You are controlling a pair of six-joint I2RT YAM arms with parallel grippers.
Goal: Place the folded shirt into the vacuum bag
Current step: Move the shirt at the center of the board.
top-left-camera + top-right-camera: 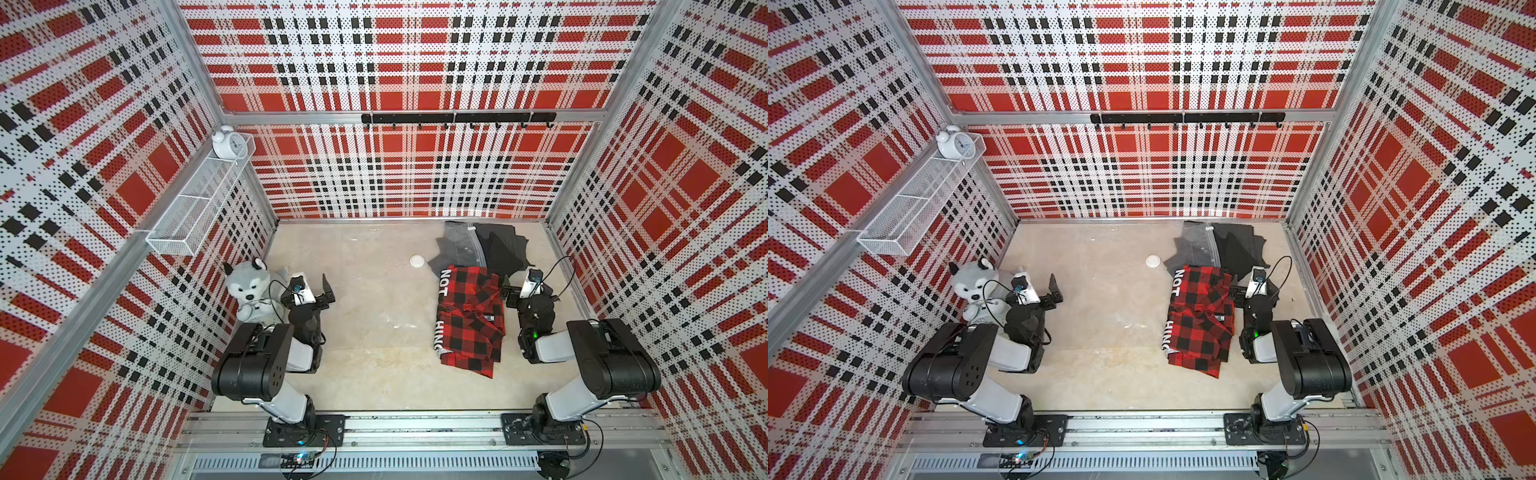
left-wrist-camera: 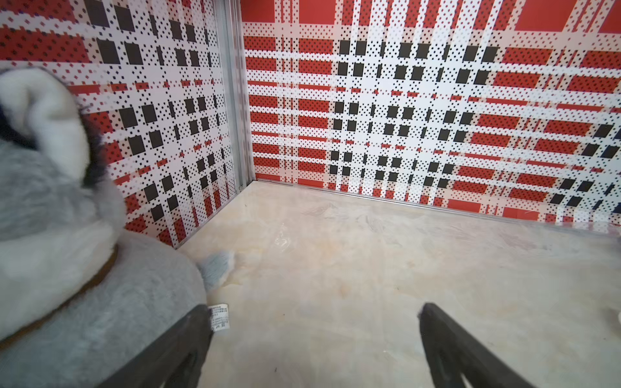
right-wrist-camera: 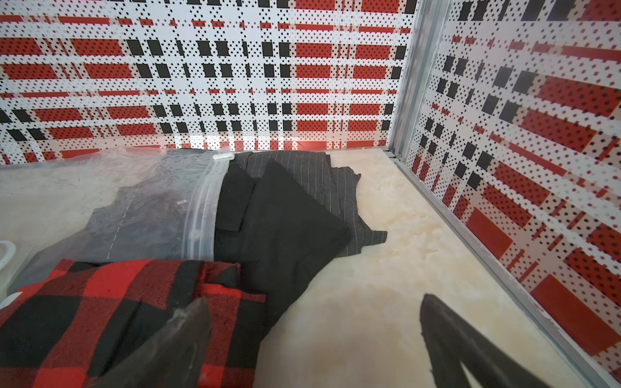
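Observation:
The folded shirt [image 1: 469, 320] [image 1: 1200, 320] is red-and-black plaid and lies right of the table's middle, with a black strip bearing white letters along its left edge. Behind it lies the vacuum bag [image 1: 457, 249] [image 3: 144, 188], clear and crinkly, with its round white valve cap [image 1: 417, 261] to the left. A grey garment shows through the bag. My right gripper [image 1: 507, 289] [image 3: 314, 300] stands open at the shirt's right edge, one finger over the plaid [image 3: 111, 319], the other over bare table. My left gripper [image 1: 328, 296] [image 2: 314, 309] is open and empty at the left.
Black and pinstriped dark clothes [image 1: 503, 245] spill from the bag's mouth at the back right. A grey plush husky [image 1: 249, 291] sits against the left arm. On the left wall, a wire shelf [image 1: 199, 208] holds a white alarm clock [image 1: 226, 143]. A black hook rail [image 1: 457, 118] runs along the back wall.

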